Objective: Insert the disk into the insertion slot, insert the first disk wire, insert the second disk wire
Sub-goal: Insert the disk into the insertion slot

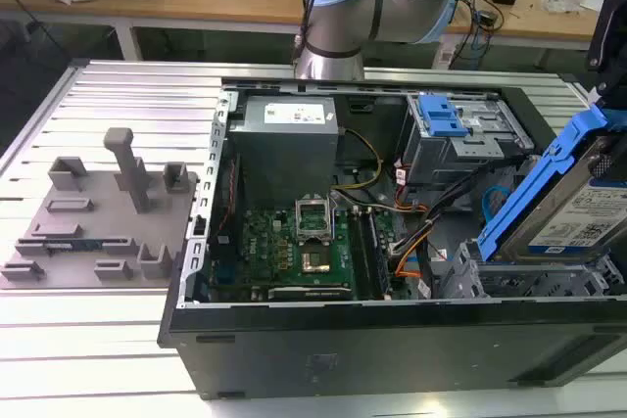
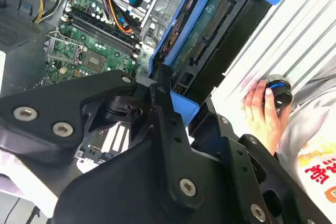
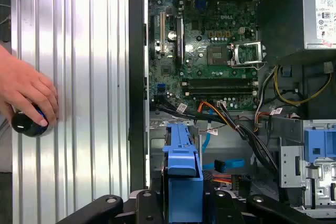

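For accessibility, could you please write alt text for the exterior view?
A silver disk in a blue carrier hangs tilted over the grey perforated insertion slot at the exterior view's right, inside an open computer case. A green motherboard lies inside; a grey fixture tray sits at the exterior view's left.

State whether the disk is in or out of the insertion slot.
Out: the disk hangs tilted above the insertion slot, not seated inside it.

In the exterior view, the open computer case (image 1: pixel 294 349) sits centre and right on the table (image 1: pixel 98 340), a fixture plate (image 1: pixel 88 232) at the left, and inside the case the motherboard (image 1: pixel 294 252) lies low centre, the power supply (image 1: pixel 284 144) behind it, the disk (image 1: pixel 573 212) tilted at the right edge above the insertion slot (image 1: pixel 519 279).
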Action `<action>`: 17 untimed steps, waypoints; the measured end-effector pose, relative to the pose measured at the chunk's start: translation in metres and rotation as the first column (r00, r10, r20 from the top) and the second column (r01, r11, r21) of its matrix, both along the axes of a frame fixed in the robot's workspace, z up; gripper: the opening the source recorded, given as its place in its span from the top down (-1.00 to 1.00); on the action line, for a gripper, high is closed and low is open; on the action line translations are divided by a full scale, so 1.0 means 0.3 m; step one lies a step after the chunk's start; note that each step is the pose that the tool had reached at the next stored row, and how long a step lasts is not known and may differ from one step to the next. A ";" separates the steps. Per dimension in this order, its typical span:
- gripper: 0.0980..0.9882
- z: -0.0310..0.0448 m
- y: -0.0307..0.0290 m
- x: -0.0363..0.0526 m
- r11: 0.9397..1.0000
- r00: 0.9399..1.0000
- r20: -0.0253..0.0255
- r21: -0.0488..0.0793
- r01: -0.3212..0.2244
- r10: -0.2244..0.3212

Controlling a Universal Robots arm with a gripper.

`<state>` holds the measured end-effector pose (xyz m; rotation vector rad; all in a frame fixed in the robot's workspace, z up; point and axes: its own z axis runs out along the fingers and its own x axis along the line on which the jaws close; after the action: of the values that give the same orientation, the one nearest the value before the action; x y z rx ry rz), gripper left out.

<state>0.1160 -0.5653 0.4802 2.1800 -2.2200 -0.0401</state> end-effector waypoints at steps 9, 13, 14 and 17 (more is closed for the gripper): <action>0.39 0.000 0.000 0.000 1.000 1.000 0.000 0.000 0.000 0.000; 0.39 0.000 0.000 0.000 1.000 1.000 0.001 0.000 -0.001 0.001; 0.39 0.000 0.000 0.000 1.000 1.000 0.002 0.000 -0.002 0.002; 0.39 0.000 0.000 0.000 1.000 1.000 0.026 0.013 -0.004 0.004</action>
<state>0.1160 -0.5652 0.4803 2.2045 -2.2353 -0.0267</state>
